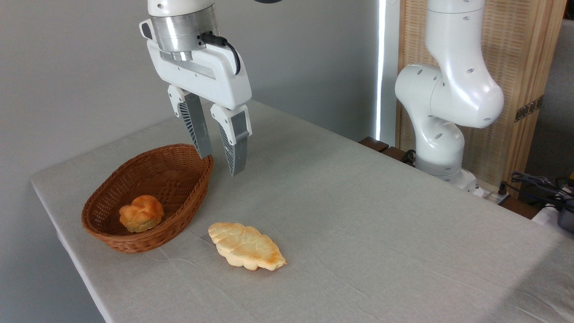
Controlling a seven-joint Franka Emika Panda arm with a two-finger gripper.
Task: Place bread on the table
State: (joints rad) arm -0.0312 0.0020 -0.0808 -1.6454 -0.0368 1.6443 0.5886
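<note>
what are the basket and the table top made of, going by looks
The basket looks like woven wicker or rattan, brown with a slight sheen: its interlaced strands and braided rim show clearly. The table top looks like matte light grey cloth: fine wrinkles and creases run across it. What lies underneath is hidden.

The bun (141, 213) is sitting in the wicker basket (179, 197) on the table (381, 233), the leaf-shaped bread (246, 246) lying just right of it
</note>
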